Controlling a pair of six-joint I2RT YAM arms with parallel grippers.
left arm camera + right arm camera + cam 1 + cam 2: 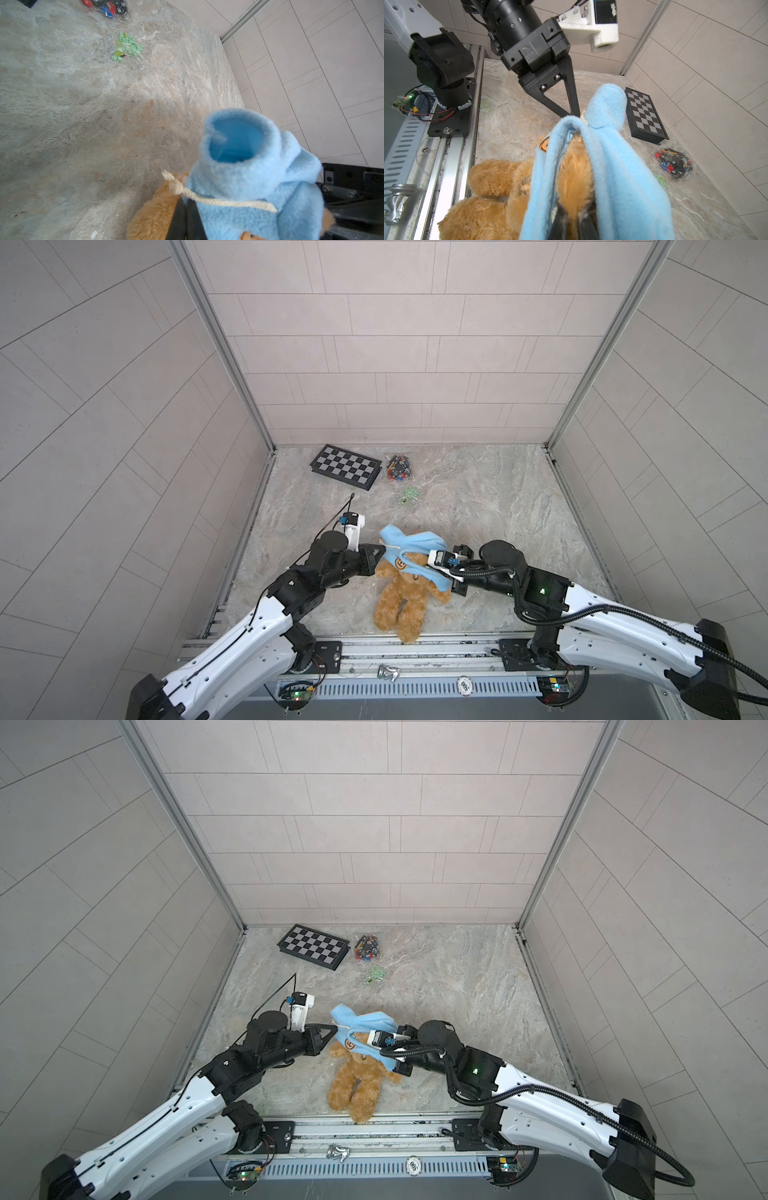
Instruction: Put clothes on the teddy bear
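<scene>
The golden-brown teddy bear (401,601) (357,1085) lies on the stone table near its front edge, legs toward the rail. A light blue hoodie (409,545) (361,1023) covers its head and shoulders, and the hood opening (234,143) gapes upward. My left gripper (382,547) (186,202) (574,114) is shut on the hoodie's edge just below the cream drawstring (218,201). My right gripper (574,209) reaches inside the hoodie (616,176) and is shut on a tuft of the bear's fur (573,176). In both top views its fingertips are hidden under the fabric.
At the back left stands a folded chessboard (345,466) (645,116), with a clear bag of small parts (399,467) (673,164) beside it. Loose green bricks (409,493) (126,46) lie between them and the bear. A metal rail (415,651) runs along the front edge.
</scene>
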